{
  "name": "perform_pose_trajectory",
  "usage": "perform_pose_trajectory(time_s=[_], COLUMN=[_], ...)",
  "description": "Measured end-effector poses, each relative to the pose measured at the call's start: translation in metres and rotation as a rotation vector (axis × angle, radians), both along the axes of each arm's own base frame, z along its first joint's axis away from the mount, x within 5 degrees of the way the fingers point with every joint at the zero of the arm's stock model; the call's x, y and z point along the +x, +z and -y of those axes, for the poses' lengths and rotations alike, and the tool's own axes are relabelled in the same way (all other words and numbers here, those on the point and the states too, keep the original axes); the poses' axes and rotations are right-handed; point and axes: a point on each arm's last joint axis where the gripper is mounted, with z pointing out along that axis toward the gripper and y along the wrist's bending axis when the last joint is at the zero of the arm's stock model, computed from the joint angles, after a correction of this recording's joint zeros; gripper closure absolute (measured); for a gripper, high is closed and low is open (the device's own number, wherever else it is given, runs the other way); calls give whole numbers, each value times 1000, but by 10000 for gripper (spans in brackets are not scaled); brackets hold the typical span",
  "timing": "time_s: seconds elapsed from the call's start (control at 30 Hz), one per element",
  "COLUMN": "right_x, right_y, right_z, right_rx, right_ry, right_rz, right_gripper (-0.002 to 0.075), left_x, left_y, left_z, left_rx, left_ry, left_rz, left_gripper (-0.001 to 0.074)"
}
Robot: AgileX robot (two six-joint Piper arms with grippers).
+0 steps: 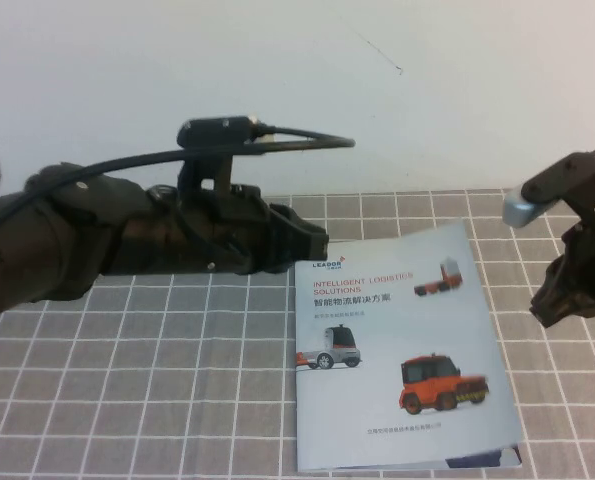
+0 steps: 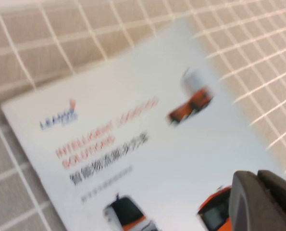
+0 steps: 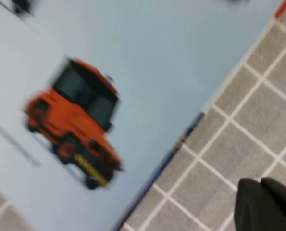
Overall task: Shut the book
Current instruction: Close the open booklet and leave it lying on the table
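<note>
A thin booklet (image 1: 402, 350) lies nearly closed on the checked cloth, its pale blue cover up and still a little raised at the right, with red lettering and orange vehicles printed on it. My left gripper (image 1: 317, 245) hovers just off the booklet's far left corner, fingers pressed together and holding nothing. The left wrist view looks down on the cover (image 2: 133, 144) with the shut fingertips (image 2: 246, 202) above it. My right gripper (image 1: 552, 305) hangs over the cloth beside the booklet's right edge, also shut and empty. The right wrist view shows the cover (image 3: 133, 72) and the dark fingertips (image 3: 251, 209) over bare cloth.
A grey cloth with a white grid (image 1: 127, 380) covers the table. A white wall (image 1: 377, 100) rises behind it. The left arm's bulk and cable (image 1: 107, 230) stretch across the left half of the table.
</note>
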Motion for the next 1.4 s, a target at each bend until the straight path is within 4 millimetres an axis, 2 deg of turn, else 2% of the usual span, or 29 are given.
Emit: perform_pose_trajectory(time_s=[0.23,0.33,0.43,0.53,0.6,0.7,0.83,0.9,1.03,1.13,1.4], right_x=[-3,-7,-18,-39,-57,-85,-124,-146,-181,-207,-257], right_y=[6,17,44,83,109,138,167,174,169,151,79], right_z=[-6,-4,1,10,17,29,44,50,59,65,78], right_rx=[68,62,42,22,9,-22,-28,-16,11,31,71], right_ry=[28,44,62,61,53,27,-29,-46,-80,-102,-169], right_rz=[0,37,135,275,370,476,588,636,677,681,660], right_gripper=[727,727,727,727,727,727,727,727,727,727,727], left_x=[-26,-42,-64,-92,-113,-135,-158,-167,-184,-198,-233], left_y=[54,81,105,117,118,102,76,65,47,40,10], left_z=[-14,-26,-42,-58,-68,-85,-108,-120,-144,-156,-161], left_rx=[29,86,131,175,206,255,313,344,394,421,413], left_ry=[-26,-13,24,48,47,67,130,185,349,447,478], left_rz=[236,386,524,633,684,680,605,555,479,478,488], left_gripper=[737,737,737,737,737,737,737,737,737,737,737])
